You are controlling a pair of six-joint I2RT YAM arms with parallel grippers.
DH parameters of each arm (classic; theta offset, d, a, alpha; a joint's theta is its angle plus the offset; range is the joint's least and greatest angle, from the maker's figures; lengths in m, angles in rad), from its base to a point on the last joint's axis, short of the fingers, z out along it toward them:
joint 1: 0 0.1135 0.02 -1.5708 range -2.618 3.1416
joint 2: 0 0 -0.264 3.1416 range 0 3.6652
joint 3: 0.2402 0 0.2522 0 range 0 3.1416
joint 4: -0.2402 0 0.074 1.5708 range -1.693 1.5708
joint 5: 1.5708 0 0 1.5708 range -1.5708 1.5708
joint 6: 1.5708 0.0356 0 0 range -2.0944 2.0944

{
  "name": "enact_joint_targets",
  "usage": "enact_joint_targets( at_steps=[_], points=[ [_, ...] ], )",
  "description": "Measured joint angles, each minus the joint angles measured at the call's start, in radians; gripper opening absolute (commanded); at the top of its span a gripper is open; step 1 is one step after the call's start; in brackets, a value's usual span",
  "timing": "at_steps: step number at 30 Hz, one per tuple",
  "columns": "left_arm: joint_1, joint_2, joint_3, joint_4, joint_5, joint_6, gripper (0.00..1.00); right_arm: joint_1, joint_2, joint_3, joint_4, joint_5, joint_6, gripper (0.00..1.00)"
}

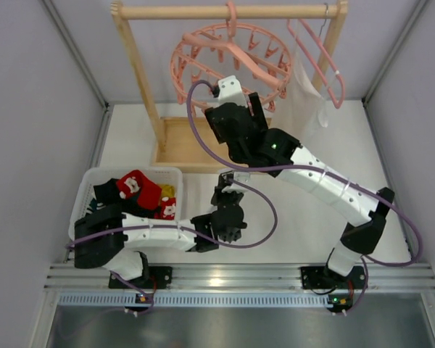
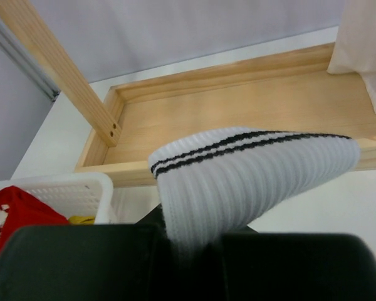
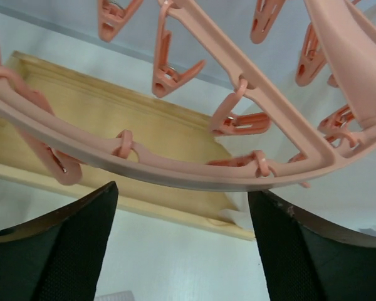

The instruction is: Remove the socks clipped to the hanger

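Note:
The round salmon-pink hanger [image 1: 228, 61] hangs by its hook from the wooden rail. In the right wrist view its ring [image 3: 175, 175] and several dangling clips [image 3: 169, 78] show, with no sock on them. My right gripper [image 3: 182, 238] is open and empty just under the ring; it also shows in the top view [image 1: 245, 101]. My left gripper [image 2: 194, 251] is shut on a white sock with black cuff stripes [image 2: 250, 169], well above the table right of the basket [image 1: 228, 185]. Red socks with white marks [image 1: 138, 188] and dark socks [image 1: 104, 192] lie in the basket.
A white basket [image 1: 87, 181] stands at the left. The wooden rack has an upright post [image 1: 141, 80] and a base tray [image 1: 181, 145]. A plain pink triangular hanger [image 1: 319, 58] and a white cloth bag [image 1: 304, 98] hang at the right of the rail.

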Motion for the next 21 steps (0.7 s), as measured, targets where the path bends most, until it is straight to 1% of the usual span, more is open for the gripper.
enact_joint_targets(
  at_steps=[1, 2, 3, 7, 13, 16, 21],
  points=[
    [-0.016, -0.026, -0.009, 0.001, -0.021, 0.009, 0.0, 0.0, -0.012, -0.008, -0.002, -0.027, 0.014, 0.9],
    [-0.031, -0.047, -0.017, 0.002, -0.04, 0.018, 0.0, 0.0, -0.027, -0.021, -0.002, -0.055, 0.03, 0.93],
    [-0.047, -0.065, -0.027, 0.003, -0.055, 0.028, 0.0, 0.0, -0.047, -0.038, -0.001, -0.079, 0.044, 0.99],
    [-0.084, -0.136, -0.082, 0.002, -0.09, 0.073, 0.0, 0.0, -0.156, -0.147, 0.004, -0.189, 0.092, 0.99],
    [-0.071, -0.291, -0.138, -0.002, -0.114, 0.143, 0.0, 0.0, -0.392, -0.351, 0.025, -0.296, 0.158, 1.0],
    [-0.063, -0.373, -0.148, 0.0, -0.124, 0.167, 0.0, 0.0, -0.477, -0.409, 0.027, -0.317, 0.184, 0.99],
    [-0.05, -0.405, -0.164, 0.007, -0.126, 0.175, 0.0, -0.001, -0.549, -0.453, 0.034, -0.349, 0.217, 0.99]
  ],
)
